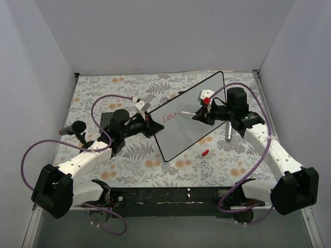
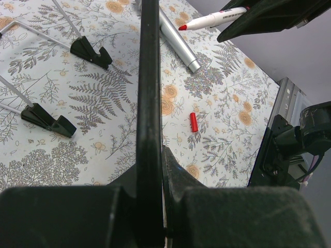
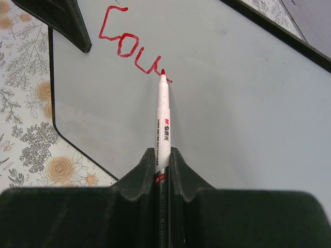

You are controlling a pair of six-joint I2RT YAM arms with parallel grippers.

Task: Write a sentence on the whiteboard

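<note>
The whiteboard is smooth, glossy white, with a matt black rim. The marker has a smooth white plastic barrel. The right gripper's fingers are matt, grainy black plastic. The printed table cover looks matt. At about half past one of the red plastic cap lies a silvery, satin metal tube.

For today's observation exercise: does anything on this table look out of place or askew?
A small red cap lies loose on the floral cloth near the whiteboard, off the marker held by the right end effector.
</note>
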